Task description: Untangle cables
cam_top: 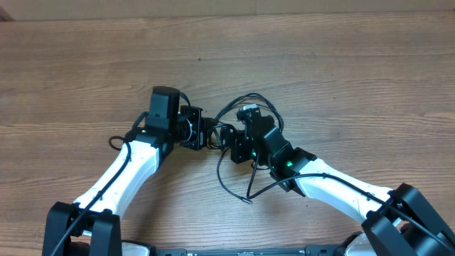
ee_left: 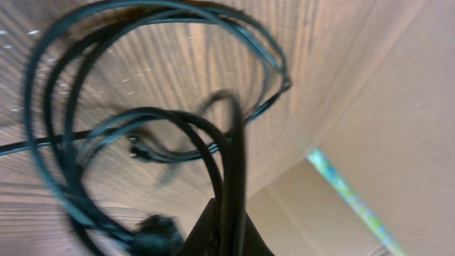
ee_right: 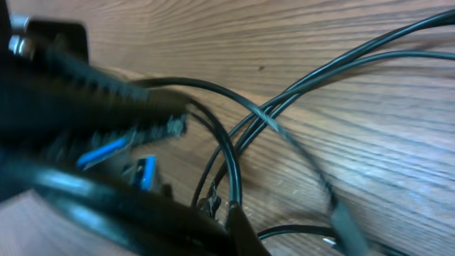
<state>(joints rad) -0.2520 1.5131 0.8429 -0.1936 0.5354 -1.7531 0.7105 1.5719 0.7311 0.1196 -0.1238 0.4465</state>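
The cables (cam_top: 245, 97) hang in a knotted bunch between the two arms at the middle of the surface (cam_top: 341, 64). One loop arches up over the right wrist, and two loose strands trail toward the near edge, one ending in a small plug (cam_top: 247, 201).

The left hand (cam_top: 206, 135) is pressed together, and its wrist view shows dark strands running straight into its tip, so it appears to pinch the cables. The right hand (cam_top: 226, 136) is pressed together too, with strands crossing right at its fingertip. The blur keeps me from saying which strand it holds.

The hands sit almost touching. If both have the same strand, pulling apart would probably cinch the knot tighter instead of opening it. A thin, smooth cord could also slip out of a narrow pinch under tension. The upper loop lies close to the right arm's housing and might snag there as the arm swings.

The cords are thin, black, glossy and round. They hold springy curves rather than lying flat. In the left wrist view they sweep in wide overlapping rings, with two small plug ends (ee_left: 138, 151) inside. The surface is pale wood grain, matte and flat.
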